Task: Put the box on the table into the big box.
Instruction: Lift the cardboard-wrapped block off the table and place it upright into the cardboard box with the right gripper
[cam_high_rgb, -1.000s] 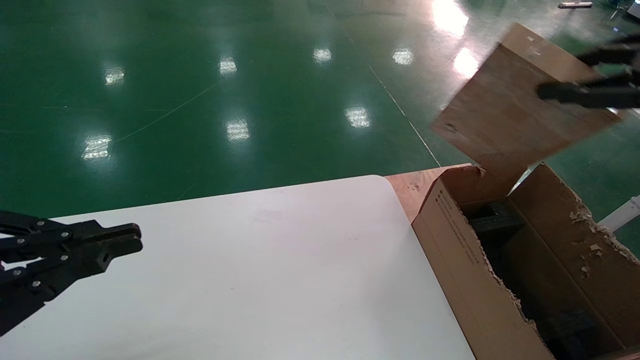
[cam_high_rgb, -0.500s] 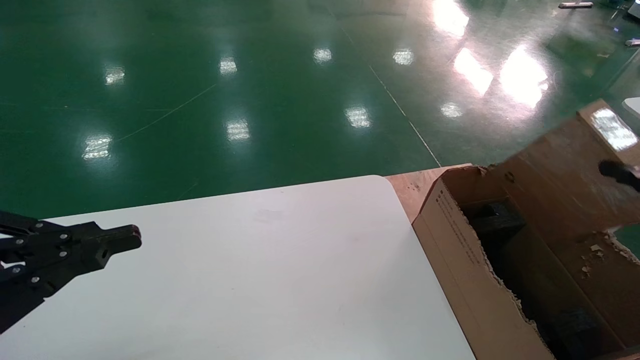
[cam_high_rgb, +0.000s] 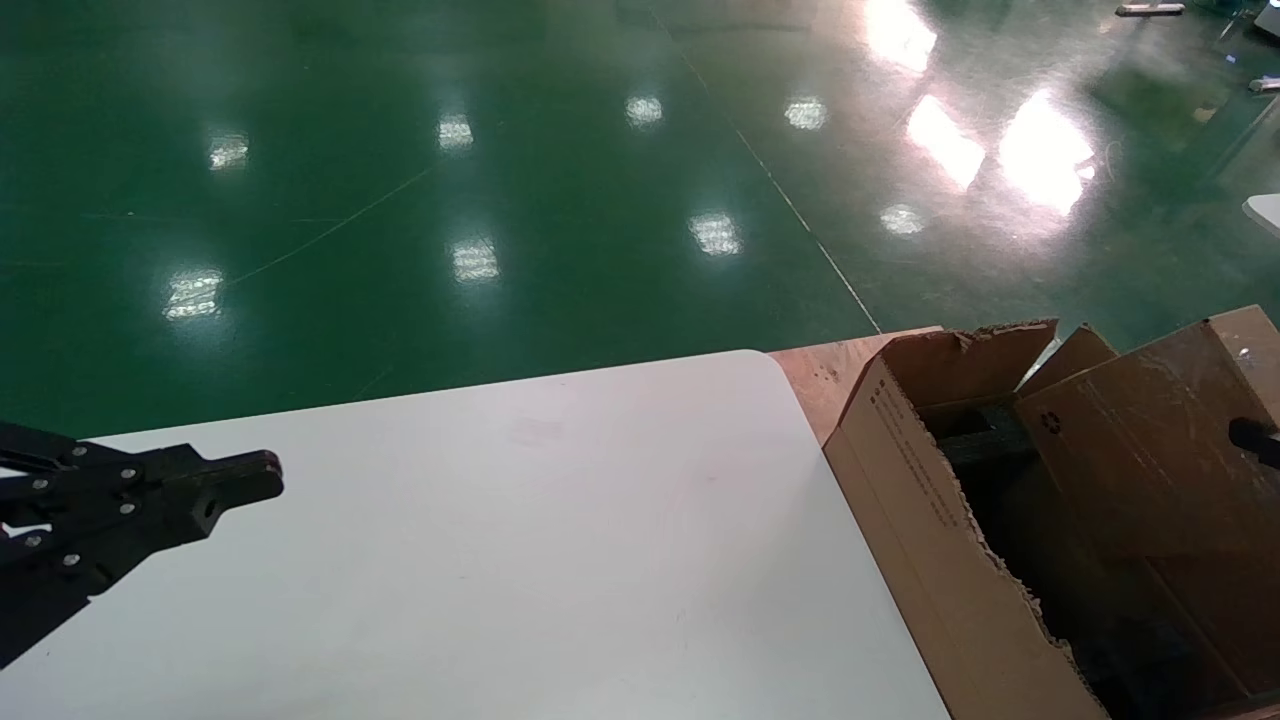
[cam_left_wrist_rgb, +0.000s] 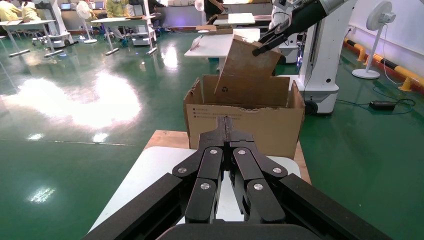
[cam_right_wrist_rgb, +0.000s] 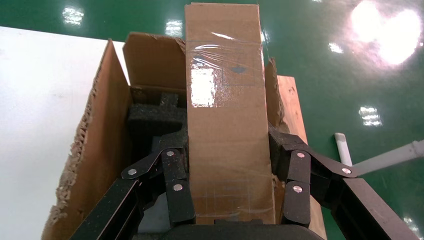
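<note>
Taking the big box (cam_high_rgb: 930, 560) as the landmark and working from the left, the left gripper (cam_high_rgb: 262, 478) hung over the white table (cam_high_rgb: 560, 540), well to the left of the carton, its fingers pressed together on nothing; it looked parked. The table surface between it and the carton carried no box, so the pick-up part of the job was judged done.

At the carton itself, with its ragged torn top edges and small print on the left wall, black foam (cam_right_wrist_rgb: 155, 117) lay on the bottom. The box (cam_high_rgb: 1140, 450) was tilted, its lower end already below the carton's rim and its upper end above it, over the right half of the opening. From the right wrist, the right gripper (cam_right_wrist_rgb: 230, 187) was clenched on the box (cam_right_wrist_rgb: 227, 125), one finger on each broad face.

By my reading the task was most of the way through: the box had been carried to the carton and was partly inside. What remained was to lower it onto the foam, let go and draw the right arm clear of the torn walls.
</note>
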